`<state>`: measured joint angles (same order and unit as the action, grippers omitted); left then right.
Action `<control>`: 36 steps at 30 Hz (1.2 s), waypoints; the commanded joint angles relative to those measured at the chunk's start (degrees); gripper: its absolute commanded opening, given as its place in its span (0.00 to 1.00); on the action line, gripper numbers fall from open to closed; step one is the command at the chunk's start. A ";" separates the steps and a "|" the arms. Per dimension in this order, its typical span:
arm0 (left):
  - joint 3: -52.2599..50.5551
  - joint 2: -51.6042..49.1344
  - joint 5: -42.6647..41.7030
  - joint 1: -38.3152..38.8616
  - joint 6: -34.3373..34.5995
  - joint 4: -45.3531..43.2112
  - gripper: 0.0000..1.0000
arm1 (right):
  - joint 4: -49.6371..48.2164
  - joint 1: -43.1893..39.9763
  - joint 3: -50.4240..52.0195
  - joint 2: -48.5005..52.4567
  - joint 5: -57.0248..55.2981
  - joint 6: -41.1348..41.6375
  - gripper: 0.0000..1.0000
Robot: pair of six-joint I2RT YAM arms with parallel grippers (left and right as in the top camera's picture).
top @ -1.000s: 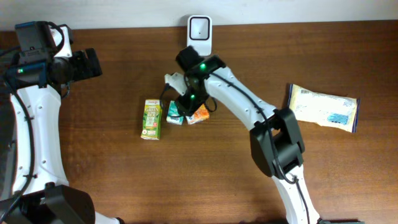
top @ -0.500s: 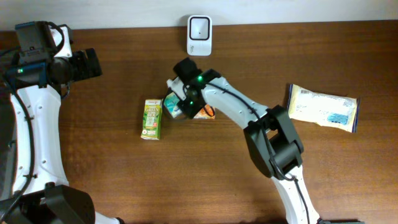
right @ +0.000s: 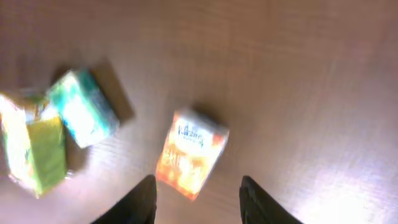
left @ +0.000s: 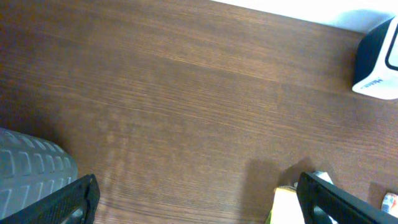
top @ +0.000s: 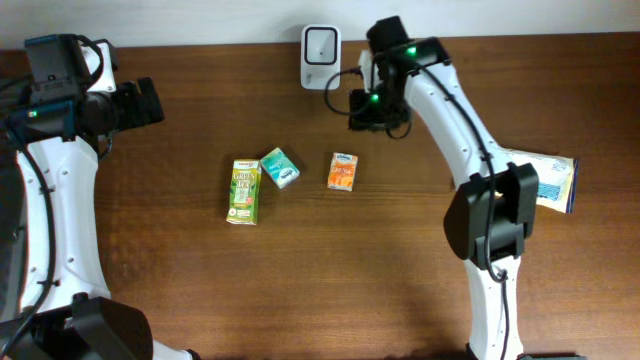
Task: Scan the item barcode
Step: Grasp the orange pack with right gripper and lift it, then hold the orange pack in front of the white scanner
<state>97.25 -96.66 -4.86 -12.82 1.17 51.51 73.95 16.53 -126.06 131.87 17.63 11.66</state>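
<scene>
Green carton [top: 243, 191], teal carton [top: 280, 167], orange carton [top: 343, 171]: three; one scanner [top: 321, 44]; one packet [top: 552, 181].

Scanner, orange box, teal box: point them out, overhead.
scanner [top: 321, 50], overhead, centre of white face.
orange box [top: 343, 171], overhead, middle of top face.
teal box [top: 280, 167], overhead, middle of top face.

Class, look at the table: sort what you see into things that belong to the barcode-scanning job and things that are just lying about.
Belongs to the job:
white barcode scanner
orange box, probably the item, as it lies nearest the gripper
right gripper, open and empty

Just lying about:
green drink carton
teal box
blue-and-white packet
</scene>
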 commanded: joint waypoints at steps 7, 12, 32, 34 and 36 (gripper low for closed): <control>0.94 0.04 0.20 -0.35 0.37 -0.04 0.99 | -10.75 1.57 20.94 -0.15 7.76 8.81 0.37; 0.94 0.04 0.20 -0.35 0.37 -0.02 0.99 | -20.15 1.55 27.58 -0.15 7.43 8.79 0.21; 0.94 0.04 0.20 -0.59 0.37 -0.02 0.99 | -10.23 -17.31 17.64 -8.63 71.32 -15.72 0.04; 0.94 0.04 0.20 -0.57 0.37 -0.02 0.99 | -9.77 -17.29 15.39 -9.51 71.34 -15.69 0.04; 0.94 0.04 0.20 -0.57 0.37 0.00 0.99 | -8.70 -17.31 12.61 -11.54 71.34 -15.69 0.04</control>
<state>97.25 -96.66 -4.86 -13.04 1.17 51.53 64.51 -0.75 -109.60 124.31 85.36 -3.95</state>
